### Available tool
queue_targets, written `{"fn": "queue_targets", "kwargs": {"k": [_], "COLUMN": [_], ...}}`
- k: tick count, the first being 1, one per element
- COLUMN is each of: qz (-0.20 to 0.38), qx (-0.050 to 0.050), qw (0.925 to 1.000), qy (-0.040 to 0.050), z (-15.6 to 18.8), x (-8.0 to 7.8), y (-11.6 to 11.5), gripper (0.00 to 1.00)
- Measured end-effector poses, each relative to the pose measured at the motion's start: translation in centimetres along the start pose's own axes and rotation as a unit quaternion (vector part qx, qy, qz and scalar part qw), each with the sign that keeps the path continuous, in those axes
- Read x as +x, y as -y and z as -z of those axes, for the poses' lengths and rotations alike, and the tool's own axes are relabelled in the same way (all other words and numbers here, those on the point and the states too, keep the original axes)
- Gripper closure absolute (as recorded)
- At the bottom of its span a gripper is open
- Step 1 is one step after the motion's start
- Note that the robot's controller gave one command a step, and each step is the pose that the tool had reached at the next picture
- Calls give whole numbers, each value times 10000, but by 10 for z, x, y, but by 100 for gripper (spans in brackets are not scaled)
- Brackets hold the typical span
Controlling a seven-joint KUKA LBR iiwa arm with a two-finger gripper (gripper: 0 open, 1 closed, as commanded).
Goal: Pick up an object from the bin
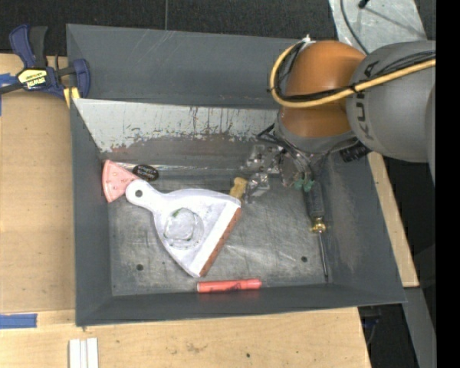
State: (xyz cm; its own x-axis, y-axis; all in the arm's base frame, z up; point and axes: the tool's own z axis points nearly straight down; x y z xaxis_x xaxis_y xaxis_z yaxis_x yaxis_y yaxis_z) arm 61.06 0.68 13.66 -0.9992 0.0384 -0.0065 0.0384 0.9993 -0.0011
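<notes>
A white dustpan (185, 228) is taken as the landmark; its straight lip is edged in reddish brown (a clear, glassy patch is seen at its middle). The bin (92, 228) around it is coloured dull grey, and the paler back wall beyond the dustpan is streaked with rust-brown drips (199, 125). A pink wedge (115, 181) and a small black piece (146, 172) with a pale mark are seen by the dustpan's handle. A red stick (228, 285) is seen in front of the dustpan. To its right, a brass-yellow bit (238, 185) and a dark tool (315, 202) tipped in brass are found. Farther right, an orange cover (322, 71) is looped by a yellow cable (391, 75).
</notes>
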Motion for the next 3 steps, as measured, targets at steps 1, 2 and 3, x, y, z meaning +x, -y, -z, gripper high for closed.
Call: {"fn": "queue_targets", "kwargs": {"k": [1,2,3], "qz": [-11,-16,-27], "qx": [-18,9,-11], "qw": [10000,10000,10000], "qy": [-14,-15,-25], "z": [22,49,74], "x": [11,-2,18], "y": [9,10,8], "gripper": [100,100,100]}}
